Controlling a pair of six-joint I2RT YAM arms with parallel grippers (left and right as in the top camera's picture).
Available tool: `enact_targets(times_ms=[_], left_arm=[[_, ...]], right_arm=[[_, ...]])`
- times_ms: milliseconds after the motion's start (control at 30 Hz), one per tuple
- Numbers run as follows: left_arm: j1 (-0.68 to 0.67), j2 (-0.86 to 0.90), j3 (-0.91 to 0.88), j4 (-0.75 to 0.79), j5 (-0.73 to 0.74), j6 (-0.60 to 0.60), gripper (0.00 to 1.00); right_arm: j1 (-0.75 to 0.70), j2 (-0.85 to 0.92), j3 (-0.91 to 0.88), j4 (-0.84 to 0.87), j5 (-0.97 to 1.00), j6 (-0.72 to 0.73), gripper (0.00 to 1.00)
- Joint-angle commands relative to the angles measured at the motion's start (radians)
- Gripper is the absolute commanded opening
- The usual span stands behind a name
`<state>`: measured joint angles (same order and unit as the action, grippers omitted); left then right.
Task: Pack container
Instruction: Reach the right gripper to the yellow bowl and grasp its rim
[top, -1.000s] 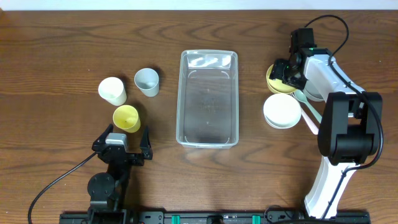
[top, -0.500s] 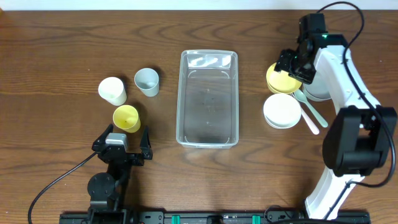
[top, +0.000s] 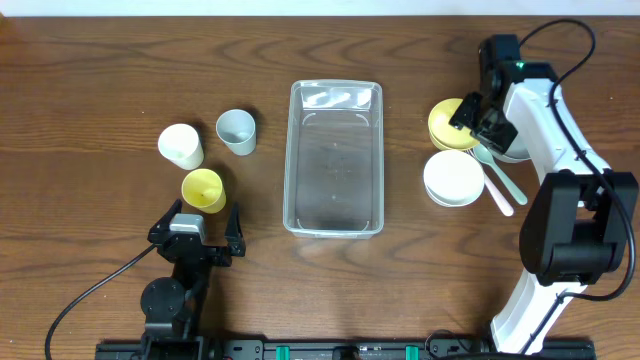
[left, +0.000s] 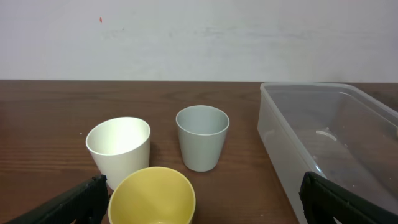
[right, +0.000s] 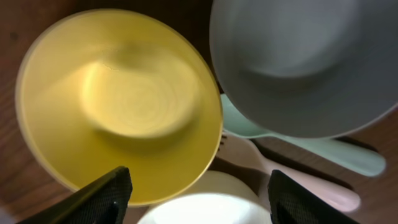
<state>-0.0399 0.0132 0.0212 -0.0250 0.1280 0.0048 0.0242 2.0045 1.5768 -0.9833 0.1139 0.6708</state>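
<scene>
- Overhead: the container (top: 335, 170) lies empty in the middle of the table (top: 100, 70), long axis running away from the arms.
  - A white cup (top: 181, 146), a grey cup (top: 236, 131) and a yellow cup (top: 203, 188) stand to its left.
  - A yellow bowl (top: 445, 125), a white bowl (top: 453, 178), a spoon and a fork (top: 502, 185) lie to its right.
  - The left gripper (top: 200, 218) sits spread wide just in front of the yellow cup and holds nothing.
  - The right gripper (top: 478, 120) hangs over the yellow bowl's right edge, also empty.
- Left wrist: the container's wall (left: 280, 146) looks thin and glossy.
  - I judge the tub light, somewhat flexible and slippery, likely to slide on the table if nudged.
  - Its rolled rim is the stiffest place to pinch, best at the middle of a side.
  - The left gripper (left: 204, 186) stands wide, its two tips well apart either side of the frame.
- Right wrist: the picture is blurred, so contact is hard to judge.
  - The right gripper (right: 199, 186) is spread wide above the yellow bowl (right: 118, 99), probably clear of it.
  - A grey bowl (right: 305, 62) sits beside that bowl.
  - The container is out of this view.
</scene>
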Motion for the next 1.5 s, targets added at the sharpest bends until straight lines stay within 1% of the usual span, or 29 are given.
enact_targets(times_ms=[0, 133, 267, 367, 533, 600, 833, 933, 967, 1033, 1133, 1233, 1333, 1367, 1467], left_arm=[[0.004, -0.001, -0.017, -0.034, 0.018, 0.014, 0.98], [0.004, -0.001, -0.017, -0.034, 0.018, 0.014, 0.98], [0.004, -0.001, -0.017, -0.034, 0.018, 0.014, 0.98], [0.004, -0.001, -0.017, -0.034, 0.018, 0.014, 0.98], [0.004, -0.001, -0.017, -0.034, 0.018, 0.014, 0.98], [0.004, -0.001, -0.017, -0.034, 0.018, 0.014, 0.98], [0.004, -0.001, -0.017, -0.034, 0.018, 0.014, 0.98], [0.004, -0.001, -0.017, -0.034, 0.018, 0.014, 0.98], [0.004, -0.001, -0.017, -0.034, 0.018, 0.014, 0.98], [0.004, -0.001, -0.017, -0.034, 0.018, 0.014, 0.98], [0.004, -0.001, -0.017, -0.034, 0.018, 0.013, 0.98], [0.004, -0.001, -0.017, -0.034, 0.018, 0.014, 0.98], [0.004, -0.001, -0.017, -0.034, 0.018, 0.014, 0.98], [0.004, -0.001, -0.017, -0.034, 0.018, 0.014, 0.98], [0.004, -0.001, -0.017, -0.034, 0.018, 0.014, 0.98]], right_arm=[[-0.005, -0.008, -0.065, 0.053, 0.028, 0.032, 0.68], [-0.005, -0.008, -0.126, 0.148, 0.016, 0.022, 0.65], [-0.004, -0.008, -0.148, 0.209, -0.002, -0.004, 0.59], [-0.004, -0.008, -0.151, 0.245, -0.014, -0.039, 0.51], [-0.004, -0.008, -0.152, 0.263, -0.014, -0.041, 0.42], [-0.004, -0.008, -0.153, 0.267, -0.014, -0.041, 0.4], [-0.004, -0.006, -0.171, 0.297, -0.013, -0.051, 0.41], [-0.004, -0.006, -0.184, 0.315, -0.013, -0.058, 0.39], [-0.004, -0.006, -0.186, 0.319, -0.013, -0.059, 0.4], [-0.004, -0.006, -0.186, 0.322, -0.013, -0.066, 0.38], [-0.004, -0.006, -0.186, 0.332, -0.012, -0.084, 0.29], [-0.004, -0.006, -0.187, 0.334, -0.005, -0.085, 0.27], [-0.004, -0.006, -0.192, 0.344, -0.005, -0.093, 0.22], [-0.004, -0.006, -0.196, 0.349, -0.005, -0.093, 0.14], [-0.004, -0.006, -0.2, 0.353, -0.005, -0.093, 0.02]])
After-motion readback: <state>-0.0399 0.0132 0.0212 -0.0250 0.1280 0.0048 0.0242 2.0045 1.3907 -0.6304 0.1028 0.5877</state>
